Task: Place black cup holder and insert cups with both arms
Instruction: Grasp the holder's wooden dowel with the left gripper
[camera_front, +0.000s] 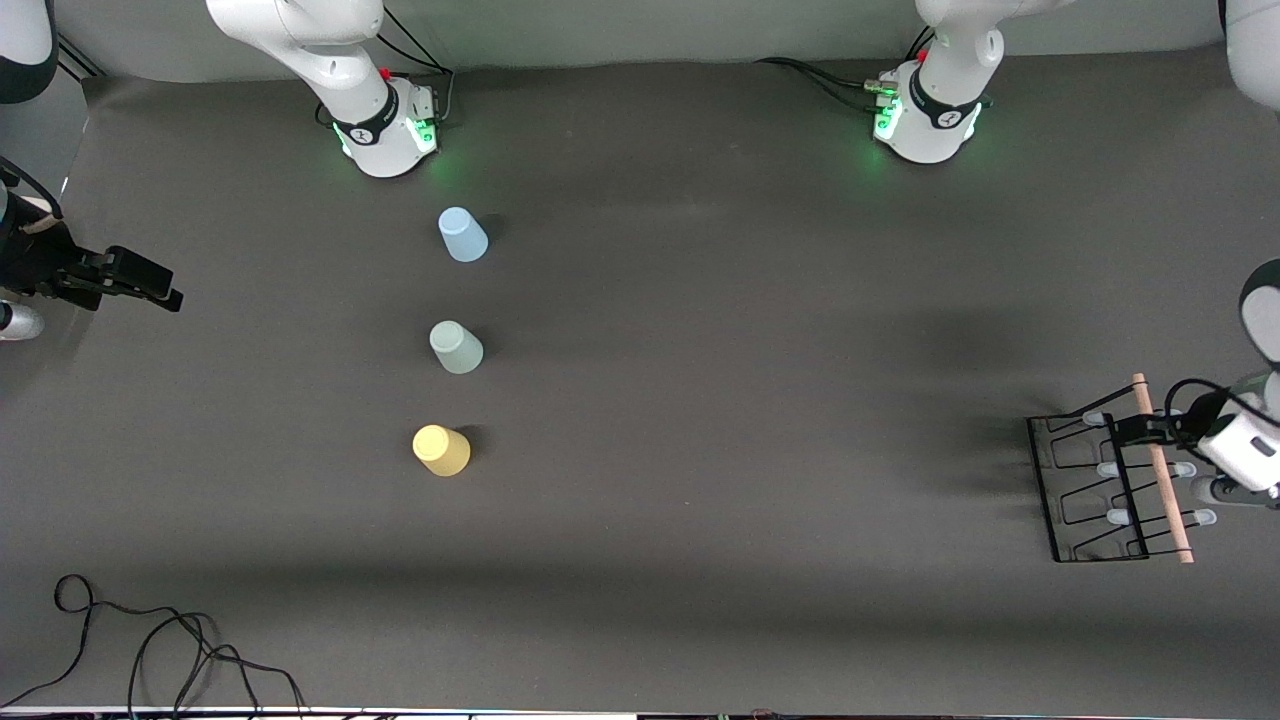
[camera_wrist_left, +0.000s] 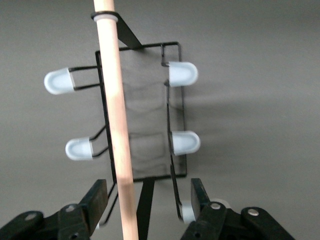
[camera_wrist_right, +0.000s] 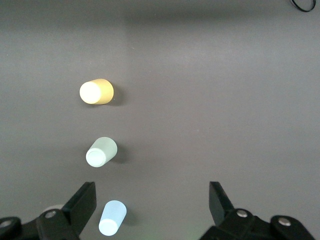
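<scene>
A: Progress? Start at the right arm's end.
B: Right gripper (camera_front: 165, 290) waits in the air at that end of the table (camera_front: 700, 400), fingers spread wide, nothing between them. Not touching any cup.
A: Cups?
B: Three in a row, all upside down on the table, near the right arm's base. Light blue cup (camera_front: 462, 234) closest to the base, grey-green cup (camera_front: 456, 347) in the middle, yellow cup (camera_front: 441, 450) nearest the front camera. None inserted.
A: Holder?
B: Black cup holder (camera_front: 1090, 487) sits on the table at the left arm's end, well apart from the cups. All prongs bare.
A: Left gripper?
B: Left gripper (camera_wrist_left: 147, 200) is at the wooden handle (camera_wrist_left: 116, 115), fingers either side of the rod with gaps showing, not pinched yet.
A: So?
B: Looks like the very start. Holder grasp under way; moving it and all three cups left.
</scene>
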